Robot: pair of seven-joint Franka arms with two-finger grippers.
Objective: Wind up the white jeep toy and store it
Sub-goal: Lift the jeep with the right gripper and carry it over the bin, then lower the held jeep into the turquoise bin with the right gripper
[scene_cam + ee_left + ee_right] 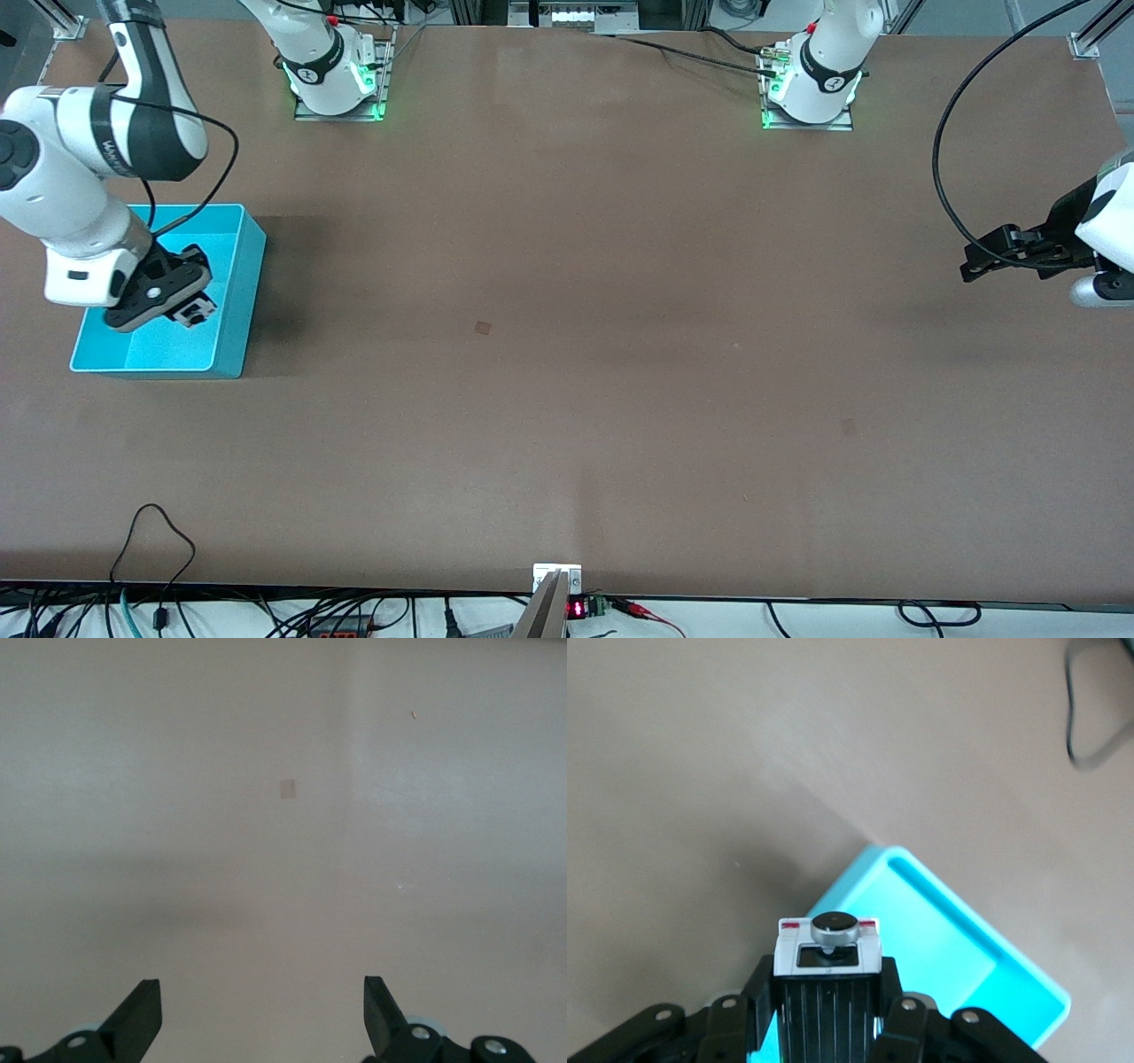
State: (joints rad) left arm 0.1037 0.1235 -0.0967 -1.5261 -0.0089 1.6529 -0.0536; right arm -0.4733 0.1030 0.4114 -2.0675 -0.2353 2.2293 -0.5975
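Note:
My right gripper point(182, 306) is shut on the white jeep toy point(195, 311) and holds it over the turquoise bin point(244, 266) at the right arm's end of the table. In the right wrist view the jeep point(827, 957) sits between the fingers point(766, 988), black ribbed roof up, spare wheel at its end, with the bin point(1010, 983) below. My left gripper point(974, 263) is open and empty, up over bare table at the left arm's end, and waits; its fingertips point(142, 1010) stand wide apart in the left wrist view.
The brown table point(567, 354) spreads between the two arms. A black cable point(952, 177) loops by the left arm. Cables and a small device point(558, 594) lie along the table's edge nearest the front camera.

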